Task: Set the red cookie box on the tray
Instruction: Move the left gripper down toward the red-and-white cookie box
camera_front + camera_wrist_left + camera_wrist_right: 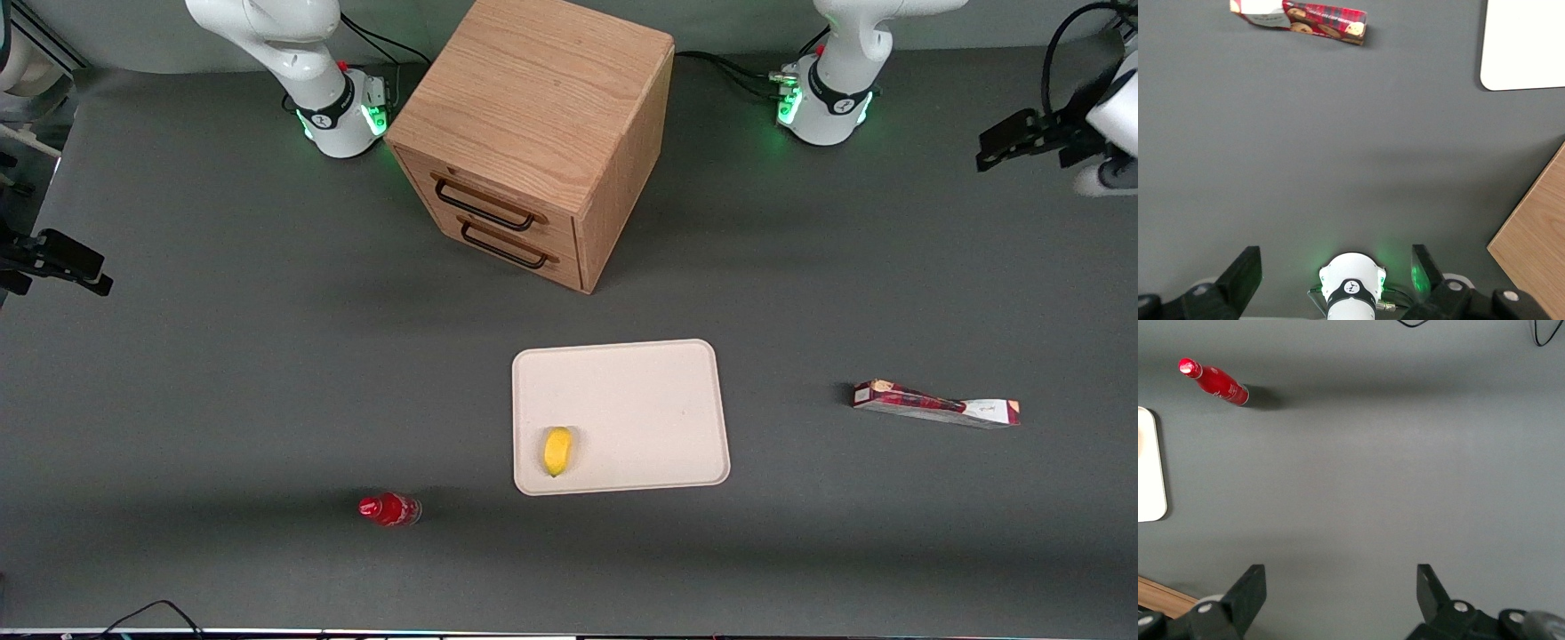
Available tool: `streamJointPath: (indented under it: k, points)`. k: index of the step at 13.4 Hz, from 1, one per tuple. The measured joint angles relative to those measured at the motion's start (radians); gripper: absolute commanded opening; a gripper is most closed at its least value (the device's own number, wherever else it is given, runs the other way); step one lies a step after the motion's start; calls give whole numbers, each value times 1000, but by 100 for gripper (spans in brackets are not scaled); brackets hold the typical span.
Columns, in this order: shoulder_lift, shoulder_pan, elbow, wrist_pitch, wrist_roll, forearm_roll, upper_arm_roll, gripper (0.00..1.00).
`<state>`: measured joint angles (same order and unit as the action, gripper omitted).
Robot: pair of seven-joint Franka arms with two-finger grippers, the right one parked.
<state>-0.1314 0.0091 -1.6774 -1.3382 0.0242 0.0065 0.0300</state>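
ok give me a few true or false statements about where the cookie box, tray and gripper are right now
1. The red cookie box lies on the table, apart from the tray. True.
2. A yellow fruit sits on the tray. True.
3. The gripper is shut on the cookie box. False: its fingers are open and empty, up near the working arm's base, well away from the box.
4. The red bottle stands on the tray. False: it is on the table, nearer the front camera than the tray.
5. The wooden drawer cabinet has two handles. True.
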Motion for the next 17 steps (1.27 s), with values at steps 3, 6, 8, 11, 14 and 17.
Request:
streamJointPath:
  k: [3,6,8,11,14,17]
  points:
    - [60,1,49,9,0,1,-5,100]
    - [80,2,57,12,65,15,-24,100]
    - [128,5,59,4,230,29,-39,100]
    - [258,7,61,-90,491,52,-65,100]
    - [406,13,61,-267,699,54,-132,100]
    - [527,17,50,-473,864,54,-142,100]
